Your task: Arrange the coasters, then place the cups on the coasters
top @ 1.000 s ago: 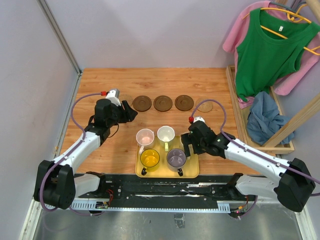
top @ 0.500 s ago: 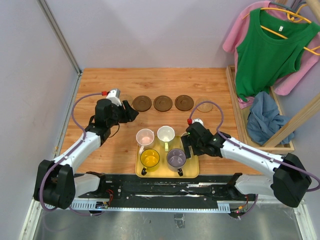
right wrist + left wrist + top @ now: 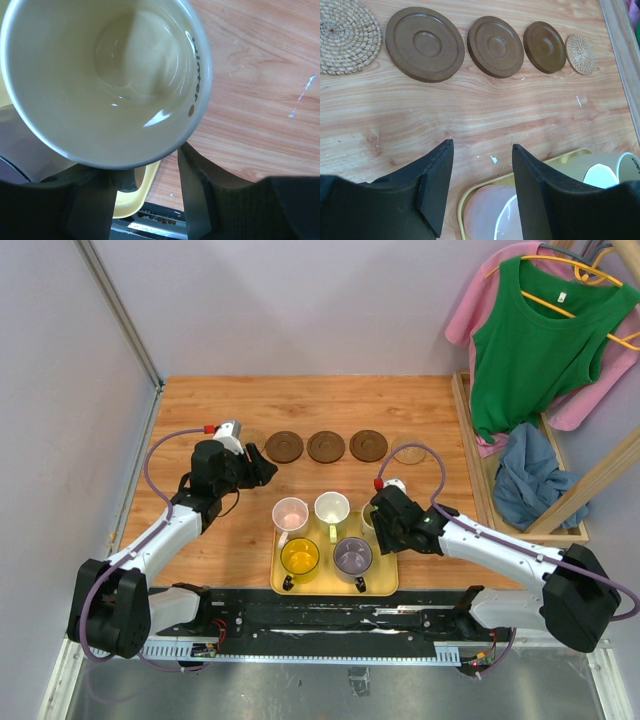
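entry: coasters and cups. step in hand, as i read it: picking up the first cup.

- coasters [image 3: 326, 446]: five in a row across the far part of the tabletop [image 3: 200, 400]. three are brown wooden discs in the middle, with a woven one at each end. none carries a cup. they sit apart and roughly in line, so i judge the arranging done.
- tray [image 3: 327, 585]: yellow, at the middle of the tabletop's near edge. on it are the pink cup [image 3: 291, 512] at the far left corner, the white cup [image 3: 332, 507] at the far middle, the yellow cup [image 3: 300, 556] at the near left and the purple-grey cup [image 3: 352, 556] at the near right.
- cream cup [image 3: 100, 75]: at the tray's far right corner, mouth up and empty, its body within the tray's right edge. it rests on the tray.
- right fingers [image 3: 200, 195]: one on each side of the cream cup's handle, at a middling gap. a strip of tray shows between the handle and one finger, so i cannot tell whether the pinch is made.
- left fingers [image 3: 435, 190]: apart with nothing between them, over bare tabletop between the coaster row and the tray's far left corner, with the pink cup just beneath.
- next move calls for: a firm pinch on the handle, then a straight lift clear of the purple-grey and white cups close by. after that, a carry toward the far edge to the right-end coaster, set down centred and level. a loose grip on the handle could let the cup swing.
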`<act>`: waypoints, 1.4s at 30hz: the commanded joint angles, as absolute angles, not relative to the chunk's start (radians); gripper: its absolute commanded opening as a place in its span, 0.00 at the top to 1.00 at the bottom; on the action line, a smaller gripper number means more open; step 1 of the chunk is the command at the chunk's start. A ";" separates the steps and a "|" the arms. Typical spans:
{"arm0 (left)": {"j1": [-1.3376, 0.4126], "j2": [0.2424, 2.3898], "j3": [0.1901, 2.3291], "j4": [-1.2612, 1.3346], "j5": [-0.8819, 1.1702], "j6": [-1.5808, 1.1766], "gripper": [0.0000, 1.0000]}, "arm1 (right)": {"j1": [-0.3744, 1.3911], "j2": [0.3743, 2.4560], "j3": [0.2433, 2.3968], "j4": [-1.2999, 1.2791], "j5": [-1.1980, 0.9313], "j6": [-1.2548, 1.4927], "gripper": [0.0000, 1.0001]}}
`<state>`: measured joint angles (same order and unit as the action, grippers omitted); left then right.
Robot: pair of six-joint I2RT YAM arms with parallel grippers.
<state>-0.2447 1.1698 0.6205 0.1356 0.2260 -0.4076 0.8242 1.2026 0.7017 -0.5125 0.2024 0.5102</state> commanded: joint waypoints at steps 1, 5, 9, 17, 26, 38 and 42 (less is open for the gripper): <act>-0.252 1.179 0.605 0.179 0.233 -0.410 0.46 | 0.853 1.227 0.684 -0.497 0.240 0.525 0.52; -0.251 1.183 0.604 0.182 0.232 -0.412 0.45 | 0.855 1.248 0.689 -0.482 0.235 0.522 0.53; -0.252 1.182 0.600 0.181 0.230 -0.410 0.46 | 0.858 1.262 0.695 -0.474 0.229 0.519 0.59; -0.252 1.181 0.595 0.183 0.230 -0.407 0.46 | 0.865 1.270 0.695 -0.462 0.225 0.517 0.84; -0.252 1.179 0.593 0.185 0.227 -0.405 0.46 | 0.886 1.242 0.700 -0.453 0.267 0.504 0.99; -0.252 1.174 0.590 0.190 0.218 -0.397 0.46 | 0.919 1.143 0.731 -0.402 0.485 0.464 0.99; -0.252 1.179 0.593 0.195 0.218 -0.394 0.46 | 0.916 1.137 0.757 -0.382 0.595 0.431 0.99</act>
